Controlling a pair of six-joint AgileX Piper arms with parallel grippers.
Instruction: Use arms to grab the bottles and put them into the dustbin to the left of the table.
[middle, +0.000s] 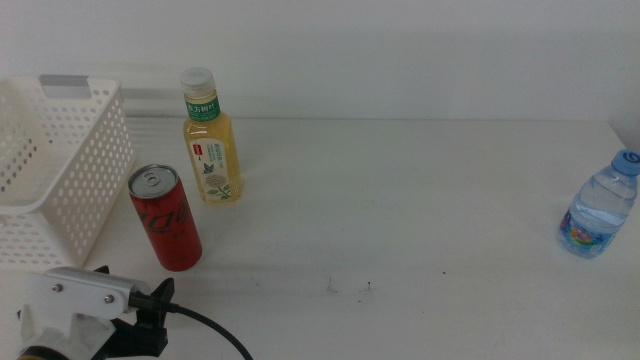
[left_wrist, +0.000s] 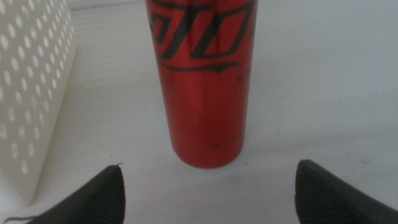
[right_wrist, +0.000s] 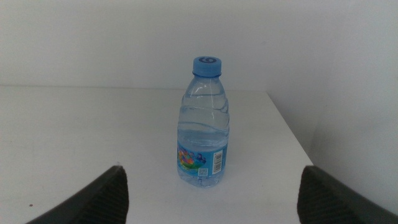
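So, quick rundown of how everything is set up right now:

Left gripper (left_wrist: 208, 193): spread wide with nothing held. It is parked low at the near edge of the table, and the gap between the jaws is lined up on the can, which looks like the pick being prepared.

Red soda can (left_wrist: 202, 81): standing upright straight ahead of the left gripper, close but not yet between the jaws and not touched. Being nearest, it is probably meant to go first.

Dustbin (middle: 70, 160): the white perforated basket sits just beside the can, off to one side of the left gripper's line of approach. Short carry, but the wall is close enough that a wide jaw could be clipped on it.

Tea bottle (middle: 211, 140): upright just beyond the can, farther from the left gripper, so it is left for a later grab.

Right gripper (right_wrist: 211, 190): also wide open and empty, aimed at the water bottle from some way back.

Water bottle (right_wrist: 204, 124): upright, blue cap on, dead ahead of the right gripper and near the table's far-side edge, well apart from the other things.

Table (middle: 420, 200): plain white, a few dark specks.

Progress: nothing is seen in the basket yet, as far as can be judged.
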